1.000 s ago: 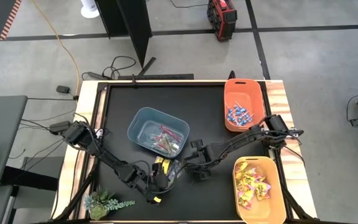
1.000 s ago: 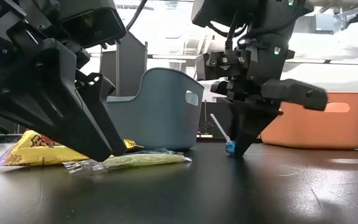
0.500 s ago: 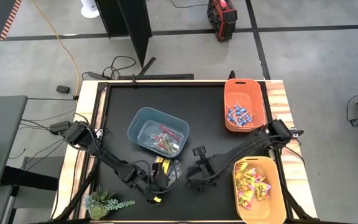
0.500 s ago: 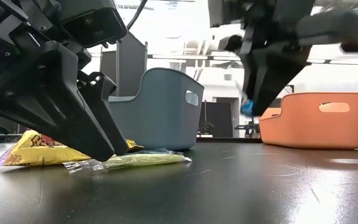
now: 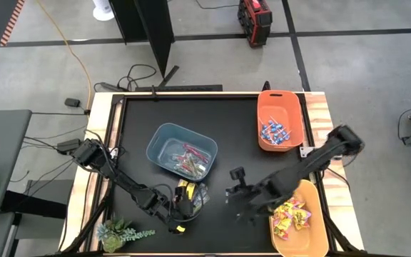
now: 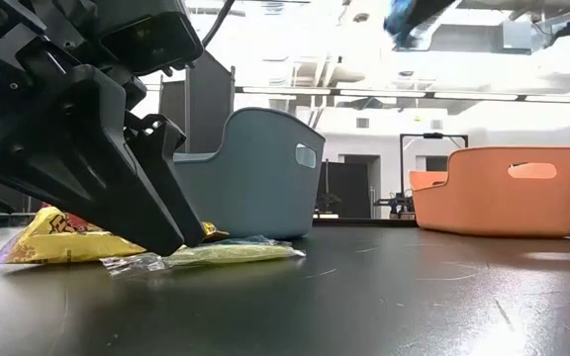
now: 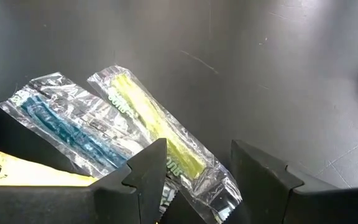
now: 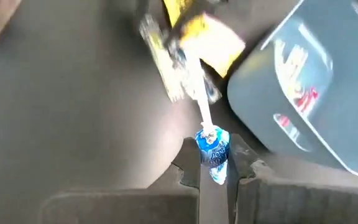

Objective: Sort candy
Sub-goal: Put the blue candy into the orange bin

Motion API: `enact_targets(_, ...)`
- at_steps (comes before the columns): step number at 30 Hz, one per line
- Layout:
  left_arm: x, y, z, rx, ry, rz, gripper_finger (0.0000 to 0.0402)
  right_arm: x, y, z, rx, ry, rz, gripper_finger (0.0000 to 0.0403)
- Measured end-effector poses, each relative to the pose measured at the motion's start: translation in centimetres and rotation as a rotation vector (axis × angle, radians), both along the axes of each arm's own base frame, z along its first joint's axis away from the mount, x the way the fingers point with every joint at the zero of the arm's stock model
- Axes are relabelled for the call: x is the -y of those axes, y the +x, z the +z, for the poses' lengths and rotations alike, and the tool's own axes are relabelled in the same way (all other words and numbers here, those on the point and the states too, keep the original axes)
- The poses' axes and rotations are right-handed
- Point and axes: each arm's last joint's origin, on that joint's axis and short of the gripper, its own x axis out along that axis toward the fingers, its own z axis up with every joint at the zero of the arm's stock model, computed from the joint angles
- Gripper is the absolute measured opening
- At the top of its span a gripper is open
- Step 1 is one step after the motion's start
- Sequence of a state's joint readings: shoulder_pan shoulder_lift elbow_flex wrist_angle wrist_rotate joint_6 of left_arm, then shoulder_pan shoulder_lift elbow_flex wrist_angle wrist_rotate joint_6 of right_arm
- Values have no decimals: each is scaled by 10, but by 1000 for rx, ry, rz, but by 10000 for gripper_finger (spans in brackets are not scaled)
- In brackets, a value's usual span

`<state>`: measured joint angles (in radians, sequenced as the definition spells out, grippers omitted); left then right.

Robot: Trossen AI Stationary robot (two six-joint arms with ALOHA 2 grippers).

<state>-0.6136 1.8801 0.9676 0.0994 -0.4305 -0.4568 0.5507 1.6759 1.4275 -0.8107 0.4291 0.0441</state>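
candy (image 6: 206, 254) on black table (image 6: 384, 297) | right gripper (image 8: 215, 163) pinches blue lollipop (image 8: 213, 148) | left gripper (image 7: 194, 171) parted | grey concrete floor (image 5: 377, 71)

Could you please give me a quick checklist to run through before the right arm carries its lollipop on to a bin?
1. Right claw shut on the blue lollipop: ok.
2. Lollipop lifted clear of the table: ok; the low view shows it high up.
3. Orange bin already holds blue lollipops, so it looks the likely target: ok.
4. Room left in that bin: ok.
5. Left claw out of the way, low over the clear-wrapped sticks near the blue-grey bin: ok.
6. Lollipop stick secure against slipping: cannot tell.
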Motion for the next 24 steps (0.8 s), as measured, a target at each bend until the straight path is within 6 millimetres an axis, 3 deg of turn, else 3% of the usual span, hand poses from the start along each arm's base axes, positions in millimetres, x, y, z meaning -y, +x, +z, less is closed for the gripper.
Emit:
enact_targets(13,0,0,0,1,5,-5,173,63,-90,19,285,48,-251,24)
enact_targets(19,0,0,0,1,5,-5,173,79,-113,23,369,66,-343,24)
enact_targets(24,0,0,0,1,4,-5,173,83,-118,25,398,80,-377,23)
